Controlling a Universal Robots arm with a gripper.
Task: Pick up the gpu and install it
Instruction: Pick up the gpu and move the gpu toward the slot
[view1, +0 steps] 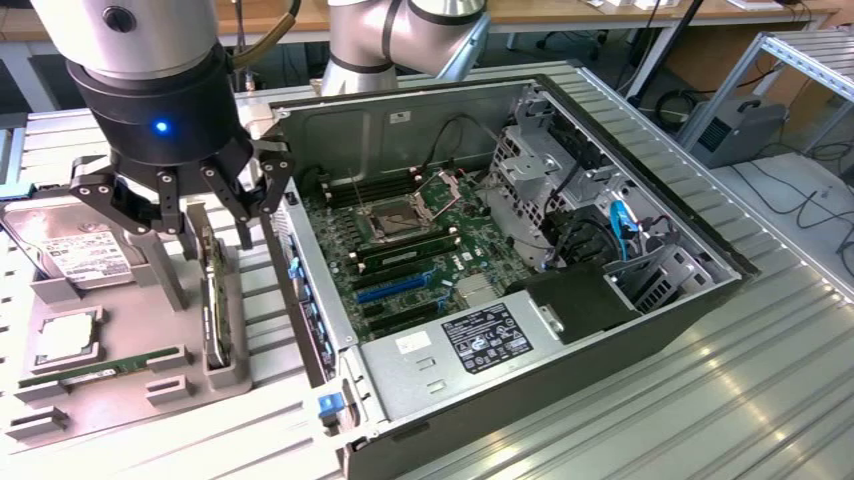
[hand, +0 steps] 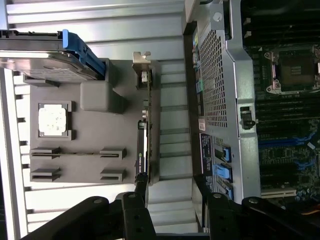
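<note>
Closest to the lens, the gripper (view1: 203, 228) hangs on the arm with its black fingers (hand: 136, 212) spread wide and nothing clasped between them. It sits low over the gpu (view1: 211, 300); whether a fingertip touches the card I cannot tell.

At the exterior view's left, a grey holder tray (view1: 150, 318) carries the loose parts, each in its own recess. A silver hard drive (view1: 78, 255) with a white label leans at the far end, a square processor chip (view1: 62, 340) lies flat in a pocket below it, and a narrow green memory stick (view1: 107, 367) rests between two clips. The gpu stands on its long edge in the slot along the tray's right side, just beside the computer case (view1: 561, 400).

That case lies open-sided. Inside it are a green motherboard (view1: 400, 270) with a bare processor socket (view1: 400, 213), a power supply (view1: 461, 350) at the near end, and – further right – a metal drive cage (view1: 534, 170) with a blue cable (view1: 618, 225).
</note>
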